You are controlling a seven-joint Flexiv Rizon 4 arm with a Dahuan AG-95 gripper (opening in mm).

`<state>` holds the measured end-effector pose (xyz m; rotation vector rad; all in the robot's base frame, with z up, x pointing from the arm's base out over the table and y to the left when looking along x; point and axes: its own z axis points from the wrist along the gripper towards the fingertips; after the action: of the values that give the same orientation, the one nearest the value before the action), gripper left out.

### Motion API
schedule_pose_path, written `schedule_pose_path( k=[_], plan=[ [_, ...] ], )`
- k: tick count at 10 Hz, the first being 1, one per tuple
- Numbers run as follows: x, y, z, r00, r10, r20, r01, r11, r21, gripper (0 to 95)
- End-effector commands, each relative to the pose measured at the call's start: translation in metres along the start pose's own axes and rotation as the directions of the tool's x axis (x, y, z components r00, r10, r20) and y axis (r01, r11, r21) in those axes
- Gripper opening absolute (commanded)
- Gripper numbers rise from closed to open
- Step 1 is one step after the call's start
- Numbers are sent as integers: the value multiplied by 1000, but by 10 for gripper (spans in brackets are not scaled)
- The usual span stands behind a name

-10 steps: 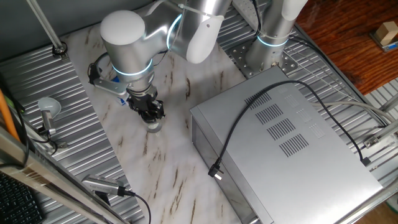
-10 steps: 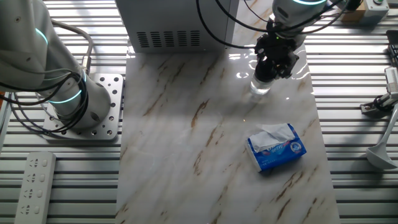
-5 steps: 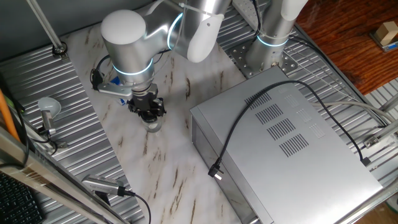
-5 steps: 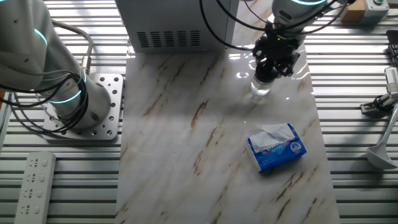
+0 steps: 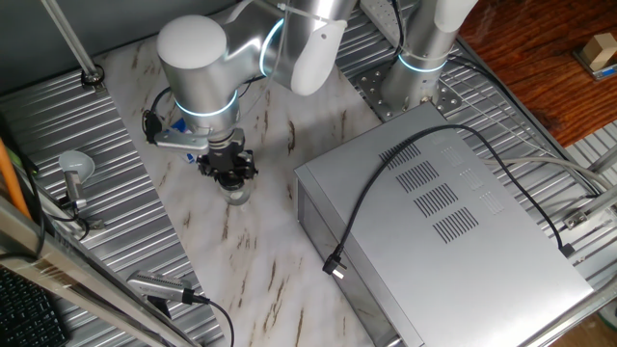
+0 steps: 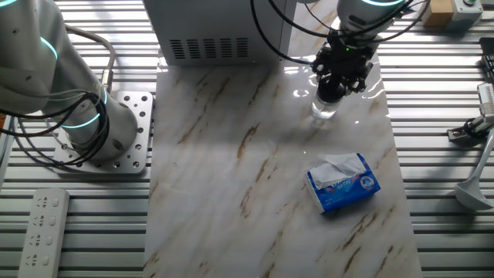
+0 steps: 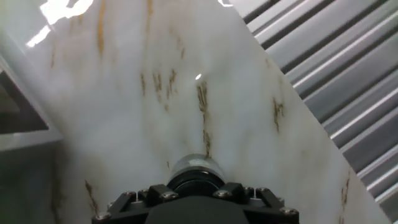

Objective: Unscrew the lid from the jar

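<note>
End effector [image 6: 333, 86] on one lid [image 7: 197, 182], one jar [image 6: 324, 107].

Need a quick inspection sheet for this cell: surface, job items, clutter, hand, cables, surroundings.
Surface: marble-pattern tabletop, glare near the jar.
Job's things: jar upright on the tabletop; lid on top, mostly hidden by the hand.
Clutter: blue-and-white packet lying apart from the jar; grey metal box beside it.
Grippers: hand shut on lid, straight above the jar.
Cables: black cable draped over the box.
Surroundings: second arm base, power strip, ribbed metal frame.
</note>
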<state>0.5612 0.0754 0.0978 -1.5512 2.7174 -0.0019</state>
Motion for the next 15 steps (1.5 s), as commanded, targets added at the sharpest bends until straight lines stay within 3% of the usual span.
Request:
schedule_pose_path(
  k=[1, 4, 5, 6, 7, 10, 12, 13, 15],
  plan=[
    [0, 0, 1, 999, -33, 1, 33, 999, 5, 380],
    [0, 0, 1, 997, -82, 3, 82, 997, 3, 380],
    [0, 0, 1, 997, -73, 4, 73, 997, 2, 570],
    [0, 0, 0, 998, -61, 5, 61, 998, 0, 570],
    [0, 0, 0, 999, -46, 5, 46, 999, 0, 760],
    [0, 0, 0, 994, 113, -7, -113, 994, -2, 760],
    [0, 0, 0, 974, 224, -11, -225, 974, -6, 760],
    [0, 0, 0, 957, 290, -21, -291, 957, -10, 570],
    [0, 0, 0, 915, 403, -33, -404, 915, -18, 570]
  ],
)
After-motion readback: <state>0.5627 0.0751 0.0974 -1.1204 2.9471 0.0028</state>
